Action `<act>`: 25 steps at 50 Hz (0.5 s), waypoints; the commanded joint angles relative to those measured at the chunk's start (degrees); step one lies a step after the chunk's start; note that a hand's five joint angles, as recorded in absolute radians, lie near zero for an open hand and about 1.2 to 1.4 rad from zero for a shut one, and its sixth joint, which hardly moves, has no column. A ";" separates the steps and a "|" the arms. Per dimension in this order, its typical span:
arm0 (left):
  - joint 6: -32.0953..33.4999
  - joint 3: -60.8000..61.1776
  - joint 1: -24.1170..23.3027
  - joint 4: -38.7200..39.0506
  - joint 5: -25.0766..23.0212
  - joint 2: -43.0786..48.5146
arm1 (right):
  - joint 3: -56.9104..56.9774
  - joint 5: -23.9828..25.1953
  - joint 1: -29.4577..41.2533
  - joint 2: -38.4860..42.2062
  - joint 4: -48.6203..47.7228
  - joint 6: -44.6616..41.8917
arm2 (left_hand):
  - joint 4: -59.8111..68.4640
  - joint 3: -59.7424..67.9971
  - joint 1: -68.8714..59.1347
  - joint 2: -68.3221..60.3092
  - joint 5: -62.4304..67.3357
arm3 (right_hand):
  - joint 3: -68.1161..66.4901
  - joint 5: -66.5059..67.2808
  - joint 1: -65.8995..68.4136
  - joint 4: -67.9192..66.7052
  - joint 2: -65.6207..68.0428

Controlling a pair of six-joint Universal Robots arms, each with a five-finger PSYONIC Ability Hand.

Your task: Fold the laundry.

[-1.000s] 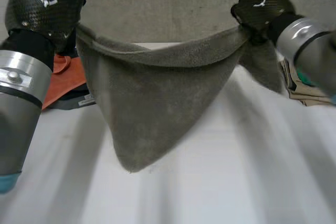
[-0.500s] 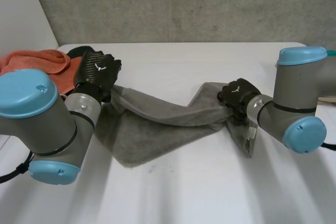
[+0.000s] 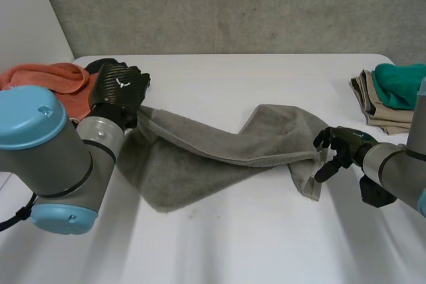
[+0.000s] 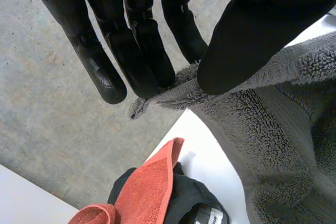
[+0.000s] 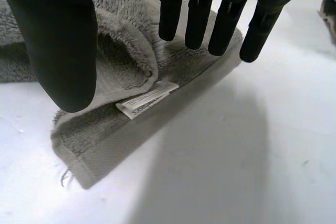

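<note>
Pinching one corner of the grey towel [image 3: 200,157] between thumb and fingers, the left robot hand [image 3: 120,91] holds that end raised off the counter [image 3: 253,244], near an orange cloth [image 3: 60,78]. The towel lies twisted across the counter's middle. The right robot hand [image 3: 339,147] hovers spread at the towel's other end, above a white label [image 5: 147,99], gripping nothing. A folded stack [image 3: 389,94] sits beyond it.

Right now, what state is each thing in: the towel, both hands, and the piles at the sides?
grey towel: unfolded, rumpled across the table, one corner lifted.
left hand: shut, pinching that lifted corner.
right hand: open, at the towel's other end, holding nothing.
orange cloth: crumpled heap.
teal and beige stack: folded.
</note>
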State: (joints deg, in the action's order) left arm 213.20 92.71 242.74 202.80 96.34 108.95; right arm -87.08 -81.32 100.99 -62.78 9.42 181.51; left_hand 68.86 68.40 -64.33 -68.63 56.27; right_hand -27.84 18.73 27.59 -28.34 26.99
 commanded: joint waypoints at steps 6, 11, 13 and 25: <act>-1.82 0.36 0.10 -0.13 0.07 -2.60 | -1.16 1.78 0.43 0.91 -4.59 2.44 | 11.14 11.60 -15.67 -11.37 13.73 | -12.52 11.64 12.78 -12.02 13.37; -2.70 0.72 0.02 -0.13 0.07 -3.05 | 0.94 1.87 0.69 3.97 -5.55 3.14 | 11.14 11.60 -15.67 -11.37 13.73 | -12.68 11.80 12.94 -12.19 13.54; -2.96 0.89 -0.07 -0.13 0.16 -3.40 | 1.83 1.87 1.31 5.04 -5.73 4.11 | 11.14 11.60 -15.67 -11.37 13.73 | -13.02 12.14 13.28 -12.52 13.87; -3.93 0.89 0.63 -0.91 0.34 -9.19 | 4.64 1.17 3.33 5.05 -6.35 4.91 | 11.14 11.60 -15.67 -11.37 13.73 | -52.16 51.27 52.41 -51.66 53.01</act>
State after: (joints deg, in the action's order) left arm 209.96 93.64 242.83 202.51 96.63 103.82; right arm -82.71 -79.93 104.58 -55.50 3.45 187.86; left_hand 68.86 68.40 -64.33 -68.63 56.27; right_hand -67.81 56.54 64.42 -68.12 67.49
